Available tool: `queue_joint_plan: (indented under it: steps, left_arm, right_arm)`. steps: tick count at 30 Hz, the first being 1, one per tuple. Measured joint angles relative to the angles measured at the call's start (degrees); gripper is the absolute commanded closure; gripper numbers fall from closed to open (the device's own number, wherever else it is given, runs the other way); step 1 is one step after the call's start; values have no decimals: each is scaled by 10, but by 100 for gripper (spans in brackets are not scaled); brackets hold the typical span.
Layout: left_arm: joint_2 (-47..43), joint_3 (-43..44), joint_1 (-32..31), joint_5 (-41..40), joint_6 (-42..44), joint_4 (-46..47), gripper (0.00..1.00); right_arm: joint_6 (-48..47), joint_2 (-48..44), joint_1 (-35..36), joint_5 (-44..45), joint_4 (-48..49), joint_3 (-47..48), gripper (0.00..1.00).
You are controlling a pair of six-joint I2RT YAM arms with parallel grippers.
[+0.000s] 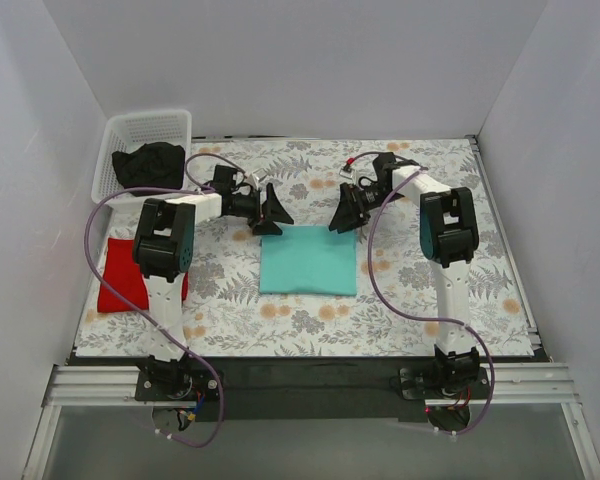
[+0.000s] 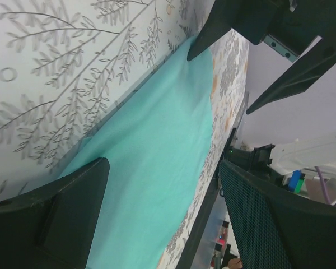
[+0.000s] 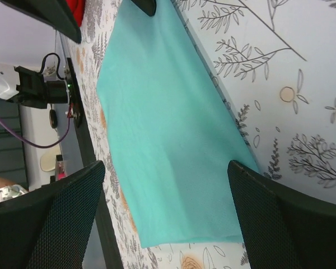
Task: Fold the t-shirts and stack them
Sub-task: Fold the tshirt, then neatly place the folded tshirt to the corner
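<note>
**Inspector:** Edges and clearance?

**Surveyor:** The teal t-shirt (image 1: 308, 260) lies folded flat at mid-tabletop (image 1: 310, 320), with all four edges fairly straight. The left fingers (image 2: 61, 213) and right fingers (image 3: 285, 218) hang over its far corners. Each pair is spread wide and grips nothing. There is bare tabletop to the shirt's right and along its near side. A folded red t-shirt (image 1: 118, 280) sits at the left edge, well apart.

**Inspector:** Anything obscured?

**Surveyor:** The left arm covers part of the red t-shirt. A black garment (image 1: 150, 165) is bunched in the white basket (image 1: 165, 125) at the far left corner, and its type is indeterminate. I cannot tell whether the fingertips touch the cloth.
</note>
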Motion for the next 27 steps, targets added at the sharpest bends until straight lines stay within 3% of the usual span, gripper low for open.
queue_joint_plan:
  steps: [7, 12, 18, 22, 27]
  left_arm:
    - [-11, -53, 38, 36, -36, 48, 19]
    - [-64, -83, 40, 8, -11, 24, 15]
    - [-235, -116, 51, -82, 26, -22, 14]
    - [-351, -107, 84, -138, 42, -62, 14]
    - [-387, -122, 118, -186, 53, -123, 14]
  right_arm:
    - [-16, 2, -25, 2, 12, 0, 4]
    - [-24, -13, -33, 25, 10, 2, 3]
    - [-60, -146, -17, 117, 15, -36, 7]
    - [-89, -292, 49, 203, 47, -98, 8]
    - [-134, -409, 195, 331, 123, -227, 13]
